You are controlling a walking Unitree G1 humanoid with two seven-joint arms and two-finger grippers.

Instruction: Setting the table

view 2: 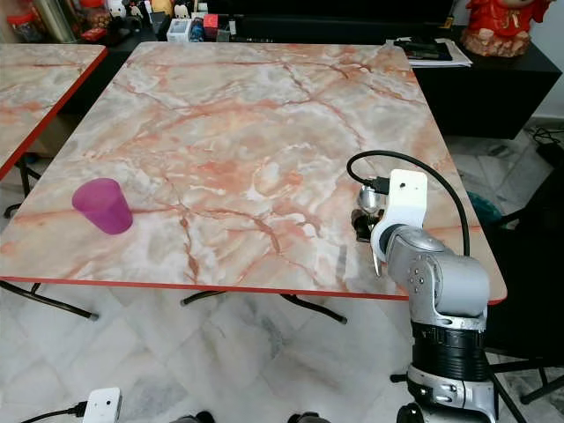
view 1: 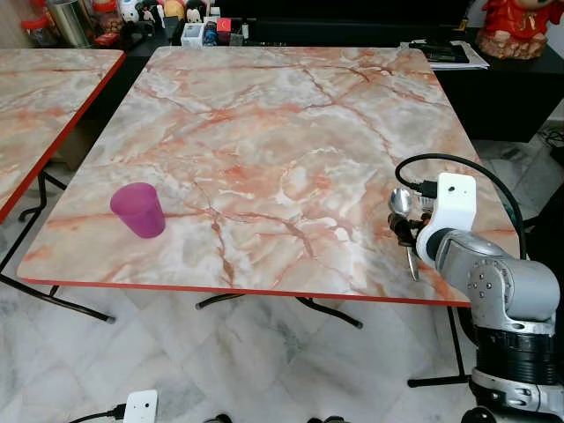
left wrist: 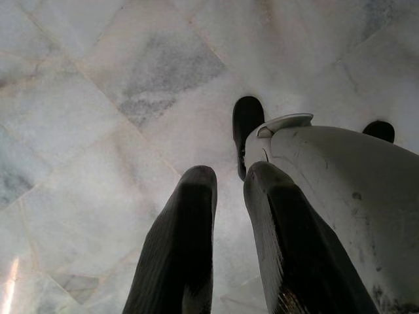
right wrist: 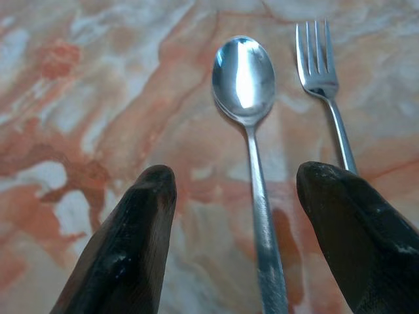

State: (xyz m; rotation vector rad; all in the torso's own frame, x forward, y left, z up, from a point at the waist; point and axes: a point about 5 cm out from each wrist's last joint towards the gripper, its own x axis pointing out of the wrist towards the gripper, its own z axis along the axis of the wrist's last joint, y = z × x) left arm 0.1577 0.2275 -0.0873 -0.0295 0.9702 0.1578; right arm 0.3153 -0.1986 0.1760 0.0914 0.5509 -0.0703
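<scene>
The right end effector (right wrist: 236,242) is hovering spread over the spoon (right wrist: 243,72) lying beside the fork (right wrist: 321,62) at the table's (view 1: 264,132) four o'clock, likely laying cutlery parallel; the cup (view 1: 138,210) is sitting at eight o'clock.

A purple plastic cup (view 1: 138,210) stands upright on the marbled tabletop (view 1: 282,132), near its front left corner and a little in from the front edge; it is translucent and tapers toward its base. Well apart from it, near the front right corner, a silver spoon (right wrist: 245,82) and a silver fork (right wrist: 319,62) lie flat just beside each other, not touching and roughly parallel. The spoon's shiny bowl faces up. Both heads point toward the far edge and both handles run back toward the front edge.
</scene>
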